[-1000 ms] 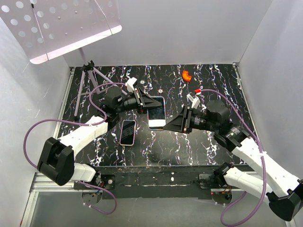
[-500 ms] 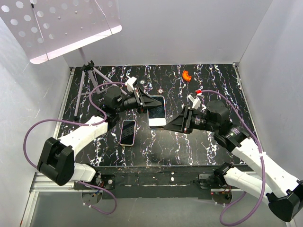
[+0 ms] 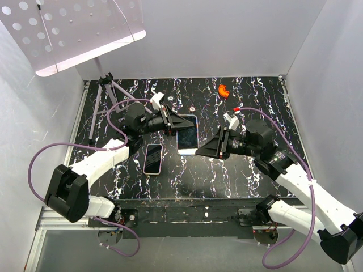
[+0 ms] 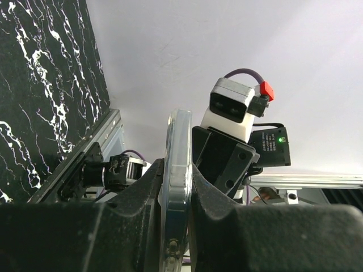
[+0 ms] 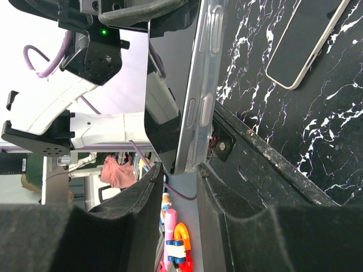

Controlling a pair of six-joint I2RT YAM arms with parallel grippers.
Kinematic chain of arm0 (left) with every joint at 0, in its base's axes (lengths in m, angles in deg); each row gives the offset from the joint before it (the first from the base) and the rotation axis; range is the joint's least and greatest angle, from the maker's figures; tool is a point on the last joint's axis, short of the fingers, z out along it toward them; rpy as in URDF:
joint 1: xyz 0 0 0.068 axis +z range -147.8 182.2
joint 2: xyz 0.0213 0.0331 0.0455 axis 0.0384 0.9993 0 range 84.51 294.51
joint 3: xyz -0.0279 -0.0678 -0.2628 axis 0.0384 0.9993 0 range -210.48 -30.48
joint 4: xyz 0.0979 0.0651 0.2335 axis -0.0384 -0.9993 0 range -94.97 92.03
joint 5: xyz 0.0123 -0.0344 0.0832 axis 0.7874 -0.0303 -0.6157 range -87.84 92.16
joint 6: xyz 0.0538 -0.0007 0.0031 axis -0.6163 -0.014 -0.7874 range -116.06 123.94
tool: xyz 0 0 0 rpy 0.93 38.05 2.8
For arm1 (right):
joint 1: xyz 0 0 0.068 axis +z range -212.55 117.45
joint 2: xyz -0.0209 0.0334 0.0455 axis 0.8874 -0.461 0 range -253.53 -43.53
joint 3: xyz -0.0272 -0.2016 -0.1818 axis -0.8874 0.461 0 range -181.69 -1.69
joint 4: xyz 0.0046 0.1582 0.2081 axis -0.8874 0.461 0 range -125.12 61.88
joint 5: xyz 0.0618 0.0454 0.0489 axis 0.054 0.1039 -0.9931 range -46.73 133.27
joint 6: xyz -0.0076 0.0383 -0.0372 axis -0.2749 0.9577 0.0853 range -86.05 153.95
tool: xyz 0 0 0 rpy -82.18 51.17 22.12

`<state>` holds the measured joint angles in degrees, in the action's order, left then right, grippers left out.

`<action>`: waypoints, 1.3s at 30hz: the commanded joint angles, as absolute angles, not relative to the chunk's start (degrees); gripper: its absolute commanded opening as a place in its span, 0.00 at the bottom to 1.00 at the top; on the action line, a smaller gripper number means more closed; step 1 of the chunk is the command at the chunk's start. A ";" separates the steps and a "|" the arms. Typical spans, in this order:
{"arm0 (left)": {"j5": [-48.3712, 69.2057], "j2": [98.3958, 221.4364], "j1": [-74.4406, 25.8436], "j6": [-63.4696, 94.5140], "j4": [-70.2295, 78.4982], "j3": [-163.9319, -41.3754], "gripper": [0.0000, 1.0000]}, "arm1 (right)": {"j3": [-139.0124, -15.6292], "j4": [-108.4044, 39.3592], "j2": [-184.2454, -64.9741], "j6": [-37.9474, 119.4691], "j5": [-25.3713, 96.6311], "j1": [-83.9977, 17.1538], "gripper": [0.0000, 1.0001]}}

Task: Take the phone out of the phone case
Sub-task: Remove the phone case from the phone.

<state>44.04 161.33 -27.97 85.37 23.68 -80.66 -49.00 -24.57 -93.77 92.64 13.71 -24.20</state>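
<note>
The phone in its clear case [image 3: 188, 135] is held above the middle of the table. My left gripper [image 3: 177, 123] is shut on its upper left part; in the left wrist view [image 4: 176, 167] the case [image 4: 176, 153] stands edge-on, pinched between both fingers. My right gripper [image 3: 199, 152] is at the phone's lower right corner. In the right wrist view [image 5: 180, 170] its fingers straddle that corner of the case [image 5: 203, 73] with a gap on the screen side, jaws open. The dark screen [image 5: 169, 85] faces up.
A second phone [image 3: 152, 158] lies flat on the marbled table left of centre; it also shows in the right wrist view [image 5: 306, 42]. A small tripod [image 3: 105, 93] stands at the back left, an orange piece [image 3: 223, 90] at the back right. A perforated white board [image 3: 68, 28] hangs overhead.
My right gripper has edged a little left, closer onto the phone's lower corner. The left gripper and the phone have barely moved.
</note>
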 commanded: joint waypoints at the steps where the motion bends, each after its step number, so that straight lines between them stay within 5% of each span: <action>1: 45.05 158.87 -28.21 84.11 24.01 -82.60 0.00 | -51.52 -25.81 -92.14 92.48 13.56 -24.40 0.38; 25: 44.70 158.43 -28.56 83.48 23.21 -83.04 0.00 | -50.91 -24.57 -92.48 91.16 15.59 -24.40 0.41; 39: 44.87 159.39 -28.91 88.23 29.80 -81.38 0.00 | -45.46 -42.66 -95.12 101.17 10.93 -24.40 0.37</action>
